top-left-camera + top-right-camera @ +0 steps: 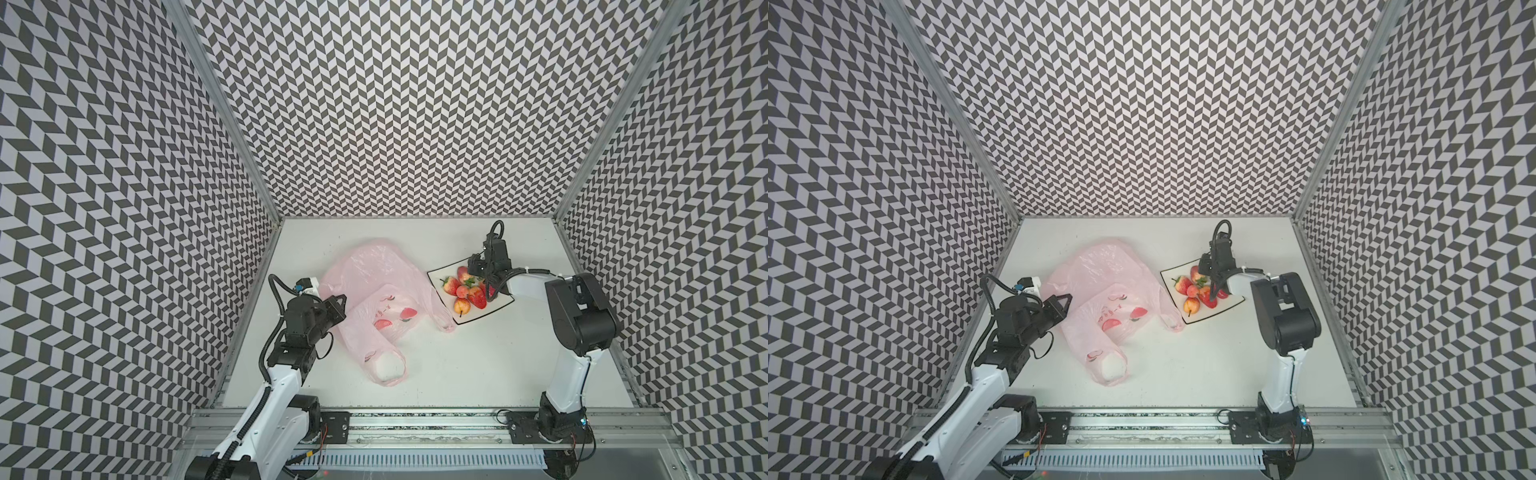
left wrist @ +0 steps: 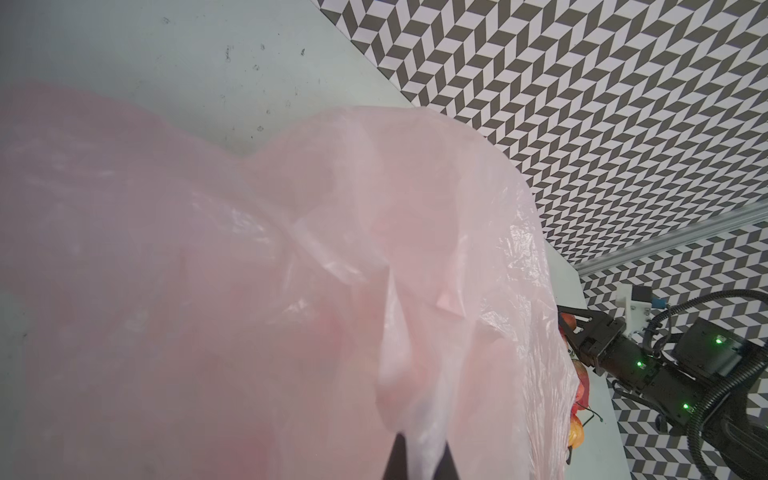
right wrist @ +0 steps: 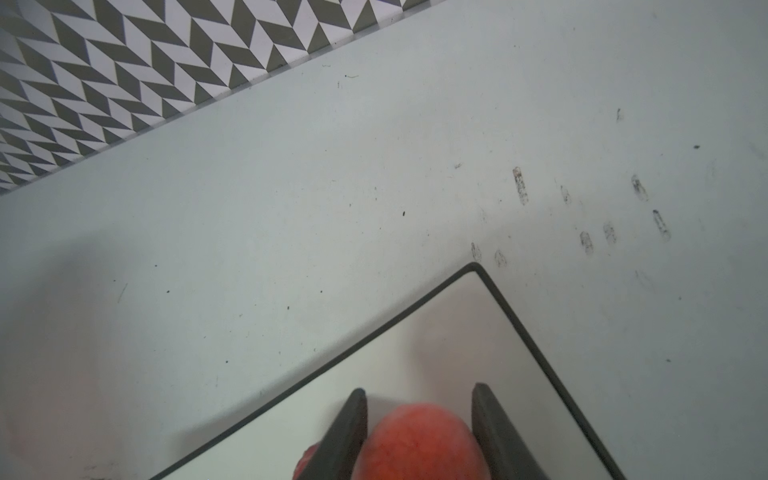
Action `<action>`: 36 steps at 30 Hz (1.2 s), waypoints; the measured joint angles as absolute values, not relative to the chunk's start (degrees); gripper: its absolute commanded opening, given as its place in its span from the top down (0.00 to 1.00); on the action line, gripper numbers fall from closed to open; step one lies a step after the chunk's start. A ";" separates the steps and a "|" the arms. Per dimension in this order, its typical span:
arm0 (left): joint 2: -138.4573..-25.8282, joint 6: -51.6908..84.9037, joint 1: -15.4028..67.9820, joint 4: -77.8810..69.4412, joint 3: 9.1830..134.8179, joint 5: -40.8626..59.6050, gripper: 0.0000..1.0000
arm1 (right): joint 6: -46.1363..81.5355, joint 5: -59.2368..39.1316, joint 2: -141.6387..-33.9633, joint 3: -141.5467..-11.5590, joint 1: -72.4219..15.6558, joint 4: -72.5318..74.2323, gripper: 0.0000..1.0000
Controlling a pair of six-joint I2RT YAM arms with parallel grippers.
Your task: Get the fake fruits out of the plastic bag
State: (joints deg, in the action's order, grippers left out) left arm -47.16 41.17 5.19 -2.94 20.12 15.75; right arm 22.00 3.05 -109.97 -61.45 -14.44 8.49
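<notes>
1. I am pinching a fold of the plastic bag (image 2: 316,291) with my left gripper (image 2: 415,453), and its two dark tips are squeezing tight on the thin pink film.
2. The plastic bag (image 1: 374,299) is lying flat and crinkly on the white tabletop (image 1: 478,365), in the middle and a bit to the left in both top views.
3. One loop handle of the bag is pointing at the near edge, and the other one is touching the plate (image 1: 498,307).
4. The fake fruits (image 1: 467,291) are sitting in a little pile on the plate, just to the right of the bag.
5. I am holding my right gripper (image 3: 419,415) low over the plate (image 3: 478,332), with a round orange-red fruit (image 3: 415,444) sitting between the two fingers.
6. The fingers are standing right at the sides of the round orange-red fruit, but I cannot tell if they are squeezing it or letting it go.
7. A strawberry (image 1: 477,297) and a yellow-red fruit (image 1: 461,306) are lying at the near side of the pile.
</notes>
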 measured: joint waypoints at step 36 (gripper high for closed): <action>-83.37 32.45 0.97 4.47 43.20 7.05 0.12 | 27.53 9.39 -65.10 -30.24 -10.00 21.34 0.31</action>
State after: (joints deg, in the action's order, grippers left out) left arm -83.37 32.45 0.97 4.47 43.20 7.05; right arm 27.53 9.39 -65.10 -30.24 -10.00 21.34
